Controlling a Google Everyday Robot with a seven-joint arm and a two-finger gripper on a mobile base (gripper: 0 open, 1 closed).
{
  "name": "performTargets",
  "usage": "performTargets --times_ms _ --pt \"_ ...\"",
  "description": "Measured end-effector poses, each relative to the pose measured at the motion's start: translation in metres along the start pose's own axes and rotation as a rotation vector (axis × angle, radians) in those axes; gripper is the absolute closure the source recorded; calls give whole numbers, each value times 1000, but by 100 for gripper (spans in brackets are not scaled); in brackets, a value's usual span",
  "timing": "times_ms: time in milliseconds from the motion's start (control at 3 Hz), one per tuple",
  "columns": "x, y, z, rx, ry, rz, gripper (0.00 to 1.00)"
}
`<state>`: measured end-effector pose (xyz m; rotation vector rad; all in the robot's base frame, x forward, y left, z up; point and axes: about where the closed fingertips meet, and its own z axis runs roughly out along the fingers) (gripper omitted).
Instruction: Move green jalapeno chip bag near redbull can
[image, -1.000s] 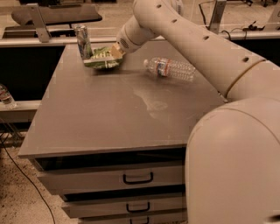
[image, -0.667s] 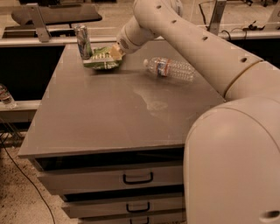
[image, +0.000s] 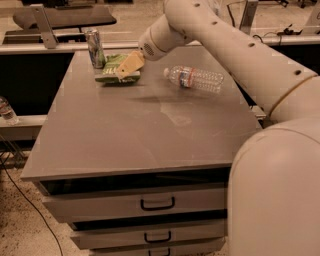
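The green jalapeno chip bag lies flat on the grey table top at the far left, just to the right of the redbull can. The slim silver-and-blue can stands upright, close to the bag's left end. My gripper is at the bag's right part, low over it or touching it, at the end of the white arm that reaches in from the right. The gripper hides part of the bag.
A clear plastic water bottle with a red-blue label lies on its side at the far right of the table. Drawers sit under the front edge. A rail and dark shelves run behind the table.
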<state>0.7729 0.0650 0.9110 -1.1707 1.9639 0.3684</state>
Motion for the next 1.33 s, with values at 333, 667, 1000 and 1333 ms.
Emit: performTargets --times_ms 333,667,1000,1333 --pt "8 24 -48 -84 -56 -59 0" --pt "21 57 -121 -146 -141 -141 0" --pt "38 85 -200 -135 -197 -250 0" --pt "66 67 -237 -64 -195 -288 0"
